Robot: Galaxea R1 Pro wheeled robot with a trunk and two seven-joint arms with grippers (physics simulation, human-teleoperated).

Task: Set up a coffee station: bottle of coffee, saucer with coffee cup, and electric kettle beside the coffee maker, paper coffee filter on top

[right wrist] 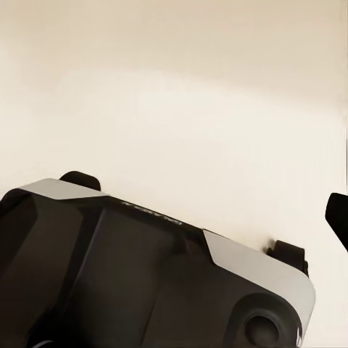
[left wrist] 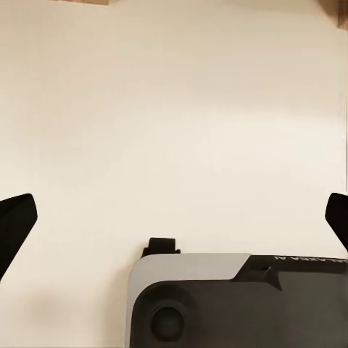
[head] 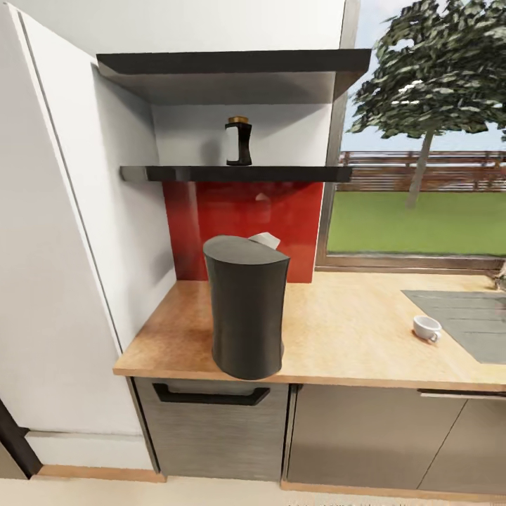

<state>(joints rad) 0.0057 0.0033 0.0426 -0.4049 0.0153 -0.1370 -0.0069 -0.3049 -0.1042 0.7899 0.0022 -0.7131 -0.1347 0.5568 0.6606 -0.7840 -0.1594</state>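
The dark coffee maker [head: 247, 309] was seen near the counter's [head: 351, 330] front edge, the coffee bottle [head: 239, 142] on the lower shelf [head: 295, 173], the cup [head: 426, 328] beside the sink [head: 471, 316], and the left gripper [left wrist: 174, 217] spread open, as was the right gripper.

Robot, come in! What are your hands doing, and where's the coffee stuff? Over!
Left jaws open, holding nothing. Right: open, holding nothing. Coffee bottle on shelf; coffee maker and cup on countertop. Nothing blocking.
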